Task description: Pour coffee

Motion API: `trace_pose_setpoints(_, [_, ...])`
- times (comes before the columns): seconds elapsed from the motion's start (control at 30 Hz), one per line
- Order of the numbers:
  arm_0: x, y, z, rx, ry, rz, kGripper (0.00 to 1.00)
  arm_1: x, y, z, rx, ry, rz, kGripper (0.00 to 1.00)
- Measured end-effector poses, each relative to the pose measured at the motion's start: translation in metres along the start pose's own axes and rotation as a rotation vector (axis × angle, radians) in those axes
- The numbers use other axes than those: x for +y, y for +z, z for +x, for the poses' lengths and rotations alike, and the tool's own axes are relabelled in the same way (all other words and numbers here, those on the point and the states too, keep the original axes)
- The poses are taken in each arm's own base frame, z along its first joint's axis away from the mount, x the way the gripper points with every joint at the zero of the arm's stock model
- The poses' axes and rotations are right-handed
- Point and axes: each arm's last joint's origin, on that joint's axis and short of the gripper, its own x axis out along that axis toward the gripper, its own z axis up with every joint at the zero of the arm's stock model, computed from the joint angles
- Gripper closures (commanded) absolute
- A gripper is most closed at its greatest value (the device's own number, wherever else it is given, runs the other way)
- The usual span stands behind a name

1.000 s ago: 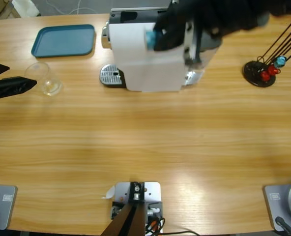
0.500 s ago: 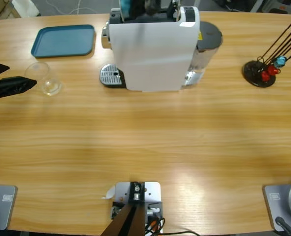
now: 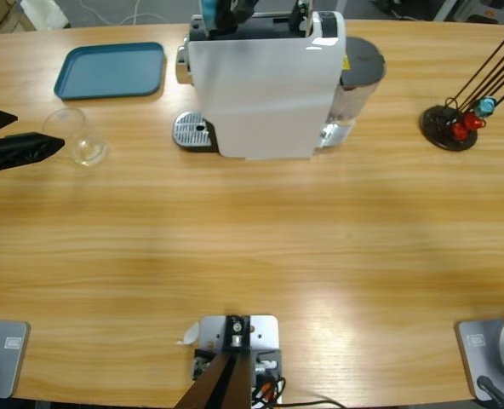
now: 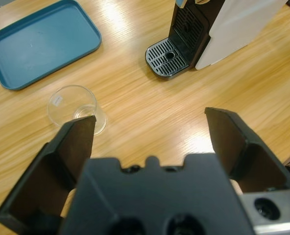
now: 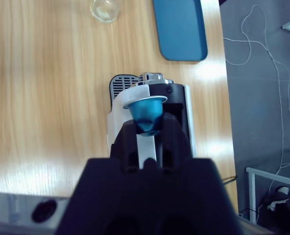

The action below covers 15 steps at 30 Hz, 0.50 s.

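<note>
On the table in the high view, the big white coffee machine point(image 3: 265, 85) stands right of an empty clear glass point(image 3: 75, 136); no coffee shows. Left wrist view: the left gripper point(image 4: 152, 134) gapes wide, holding nothing, near the glass. Right wrist view: the right gripper point(image 5: 147, 128) pinches a blue capsule point(image 5: 146, 113) above the machine.

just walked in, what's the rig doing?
The right gripper holds a blue capsule above the white coffee machine. The left gripper hovers open by the empty clear glass, which stands on the table in front of the blue tray, left of the machine's drip grate. No coffee is visible.
</note>
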Motion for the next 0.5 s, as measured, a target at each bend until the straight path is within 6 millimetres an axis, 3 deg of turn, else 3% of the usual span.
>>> trace_pose_setpoints(0.37, [0.0, 0.0, 0.0, 0.0, 0.0, 0.0, 0.032, -0.014, 0.006, 0.011, -0.002, -0.01, 0.006, 1.0])
trace_pose_setpoints(0.5, [0.0, 0.0, 0.0, 0.0, 0.0, 0.0, 0.032, -0.022, -0.002, 0.011, 0.012, -0.022, 0.027, 1.0])
